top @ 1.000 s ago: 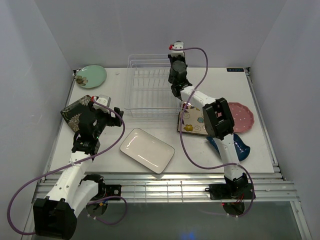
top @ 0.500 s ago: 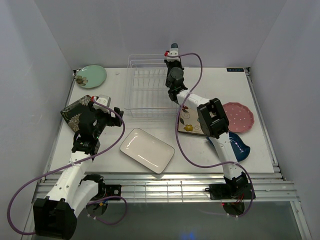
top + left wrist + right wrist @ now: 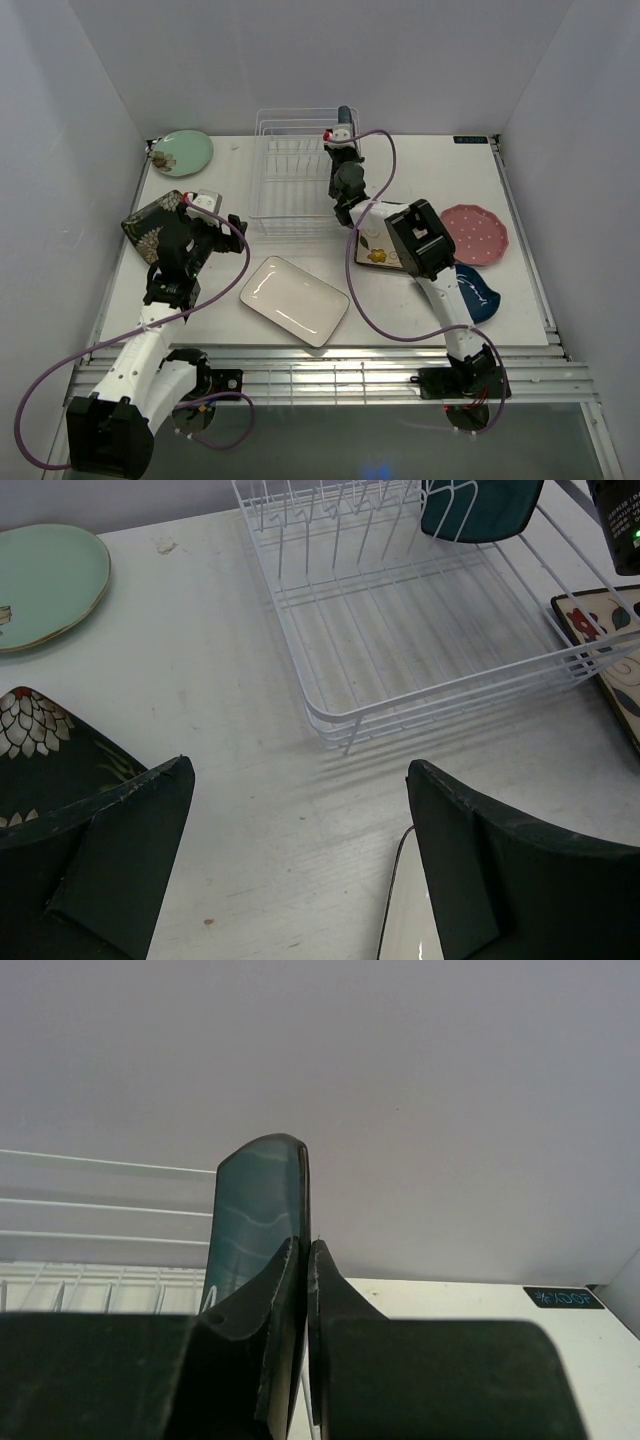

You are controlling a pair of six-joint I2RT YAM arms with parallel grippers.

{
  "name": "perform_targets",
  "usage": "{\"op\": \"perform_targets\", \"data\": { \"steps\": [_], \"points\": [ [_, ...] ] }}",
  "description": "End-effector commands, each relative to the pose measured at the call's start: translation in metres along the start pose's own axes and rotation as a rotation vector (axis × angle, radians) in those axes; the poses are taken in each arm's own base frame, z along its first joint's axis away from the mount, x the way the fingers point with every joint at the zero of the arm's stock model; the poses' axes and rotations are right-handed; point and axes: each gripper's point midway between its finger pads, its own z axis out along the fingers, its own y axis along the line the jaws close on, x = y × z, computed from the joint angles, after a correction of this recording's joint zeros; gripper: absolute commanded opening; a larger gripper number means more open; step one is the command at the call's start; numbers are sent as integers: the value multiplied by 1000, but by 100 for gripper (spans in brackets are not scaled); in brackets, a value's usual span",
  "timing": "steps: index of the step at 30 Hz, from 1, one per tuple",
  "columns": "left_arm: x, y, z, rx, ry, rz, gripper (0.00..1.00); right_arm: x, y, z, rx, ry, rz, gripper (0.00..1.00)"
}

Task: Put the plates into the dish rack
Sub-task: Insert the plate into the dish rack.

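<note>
The white wire dish rack point(image 3: 295, 180) stands at the back middle; it also shows in the left wrist view point(image 3: 400, 630). My right gripper point(image 3: 344, 122) point(image 3: 305, 1245) is shut on the teal square plate point(image 3: 255, 1200), held on edge over the rack's far right part point(image 3: 480, 502). My left gripper point(image 3: 215, 228) point(image 3: 300, 770) is open and empty above the table, between the dark floral plate point(image 3: 150, 225) and the white rectangular plate point(image 3: 294, 300).
A round pale green plate point(image 3: 182, 152) lies at the back left. A patterned square plate point(image 3: 385, 240) lies just right of the rack, with a round pink plate point(image 3: 480, 232) and a dark blue plate point(image 3: 478, 292) further right.
My right gripper has moved lower with the teal plate, over the rack's right part. The left arm has not moved.
</note>
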Motion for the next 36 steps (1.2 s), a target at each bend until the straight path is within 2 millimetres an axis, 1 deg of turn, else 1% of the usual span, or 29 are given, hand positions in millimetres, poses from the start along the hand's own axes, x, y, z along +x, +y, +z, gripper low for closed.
{"op": "perform_targets", "data": {
  "steps": [1,2,3,4,8,9,10,12,13,15,16,18,19,21,23,24,25,27,28,29,30,31,32,33,34,36],
  "points": [
    [-4,-4,-2,20,-9,6,98,-95,-44,-3,142,-242,184,8],
    [-4,-4,-2,20,-7,5,98,-96,-45,-6,144,-246,186,8],
    [-4,-4,-2,19,-6,5,98,-91,-44,-9,140,-235,176,8],
    [-4,-4,-2,20,-6,5,98,-93,-45,-10,139,-234,180,8],
    [-4,-4,-2,20,-6,5,98,-87,-45,-15,132,-214,177,8],
    [-4,-4,-2,20,-6,5,98,-85,-44,-17,128,-208,172,9],
    [-4,-4,-2,20,-6,5,98,-84,-44,-18,128,-205,170,14],
    [-4,-4,-2,20,-7,5,98,-82,-45,-20,138,-196,169,20],
    [-5,-4,-2,20,-7,5,98,-82,-45,-22,138,-193,168,25],
    [-4,-4,-2,22,-6,5,98,-79,-47,-25,149,-180,173,29],
    [-4,-4,-2,22,-6,4,98,-78,-48,-26,149,-175,173,34],
    [-4,-5,-2,23,-4,5,98,-76,-49,-28,146,-165,181,38],
    [-4,-4,-2,22,-4,5,98,-78,-50,-28,143,-161,184,40],
    [-5,-5,-2,23,-7,4,98,-73,-50,-31,136,-150,189,41],
    [-5,-5,-3,23,-9,4,98,-74,-52,-32,135,-148,193,48],
    [-5,-5,-3,23,-7,4,98,-75,-52,-33,134,-147,196,51],
    [-5,-5,-3,23,-7,4,98,-78,-54,-33,134,-149,202,58],
    [-5,-5,-3,23,-7,4,98,-76,-50,-33,112,-127,192,58],
    [-6,-5,-3,24,-10,4,98,-84,-52,-31,111,-124,215,59],
    [-5,-5,-3,23,-7,4,98,-85,-52,-30,106,-112,222,60],
    [-5,-5,-3,23,-7,4,98,-82,-48,-30,79,-79,205,60],
    [-6,-4,-3,22,-9,4,98,-93,-49,-28,69,-77,247,61],
    [-6,-5,-3,23,-9,4,98,-94,-47,-27,54,-61,254,62],
    [-5,-5,-3,23,-7,4,98,-89,-41,-27,21,-22,235,62],
    [-5,-5,-3,23,-7,4,98,-99,-42,-25,7,-18,250,63],
    [-6,-5,-3,25,-7,4,98,-102,-36,-24,-27,15,281,63]
  ]
}}
